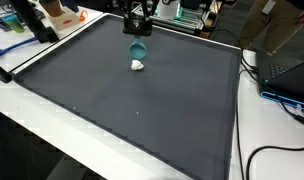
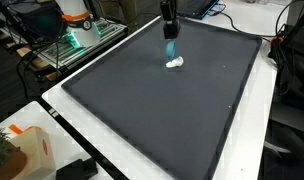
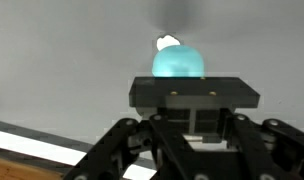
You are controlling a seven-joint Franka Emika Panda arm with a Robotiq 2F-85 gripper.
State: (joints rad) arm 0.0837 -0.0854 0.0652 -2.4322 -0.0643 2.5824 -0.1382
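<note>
Turquoise is what sits in your tool: the gripper (image 1: 138, 36) has its jaws drawn narrow and clamped on a turquoise plastic cup (image 1: 138, 49), which hangs just below the black fingers near the far edge of the dark grey mat (image 1: 142, 120). In both exterior views the arm comes straight down onto the cup (image 2: 170, 47) from above.

From the wrist view you look past the closed gripper (image 3: 192, 80) at the cup's rounded turquoise body (image 3: 178, 62), which pokes out beyond the black finger block with the mat behind it.

Below the cup lies a small white crumpled lump (image 1: 137, 66), resting on the mat. It also shows in an exterior view (image 2: 174, 63), and in the wrist view it peeks out from behind the cup (image 3: 168, 42). The cup and lump do not touch, but you cannot tell from these pictures whether the cup's bottom meets the mat.

The mat covers most of a white table (image 1: 272, 130), whose bare margin shows around it (image 2: 142, 160).
</note>
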